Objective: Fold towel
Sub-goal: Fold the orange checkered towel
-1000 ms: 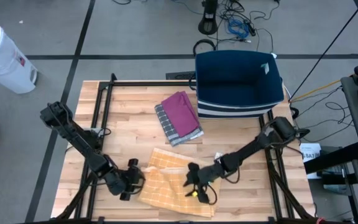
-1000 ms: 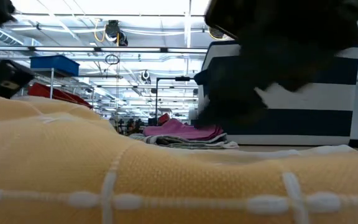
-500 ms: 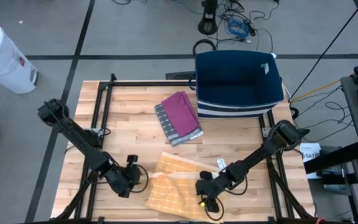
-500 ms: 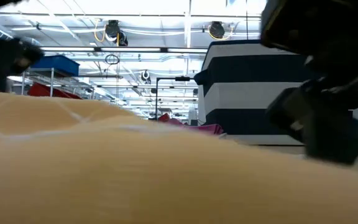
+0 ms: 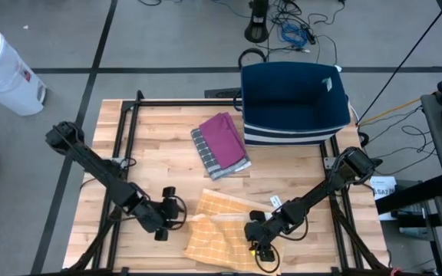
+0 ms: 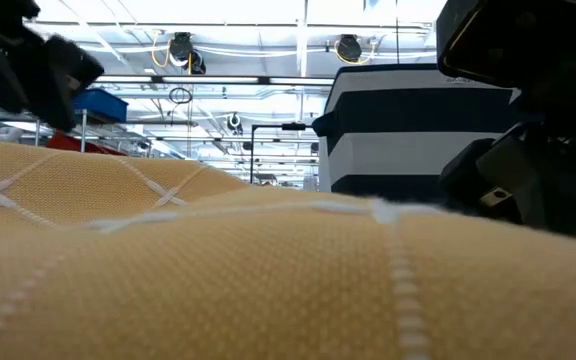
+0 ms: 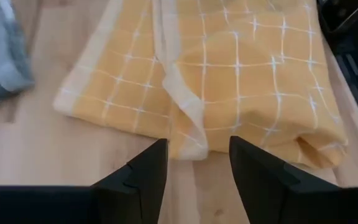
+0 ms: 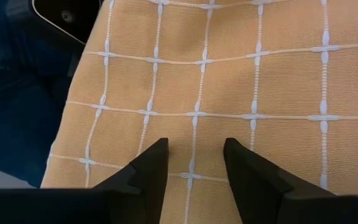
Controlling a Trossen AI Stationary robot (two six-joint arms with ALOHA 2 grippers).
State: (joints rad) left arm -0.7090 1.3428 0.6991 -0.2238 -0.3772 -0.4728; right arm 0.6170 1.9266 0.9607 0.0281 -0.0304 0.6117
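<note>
Left end effector (image 5: 176,215) hovered released above the tabletop (image 5: 167,142), just beside the yellow towel's (image 5: 221,230) left edge. Towel lay bunched near the front edge. Right end effector (image 5: 259,247) rested on its right part, fingers apart, nothing gripped.

Towel (image 5: 219,230) between both end effectors

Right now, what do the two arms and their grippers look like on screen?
Both arms are dark, near-black, built of slim jointed links with bulkier rounded joints. The left gripper ends in two flat, angular black fingers with stepped inner edges. The right gripper has matching black fingers; near it the high view shows a small yellow-green spot and a white tag beside the forearm. Loose cables are visible.
</note>
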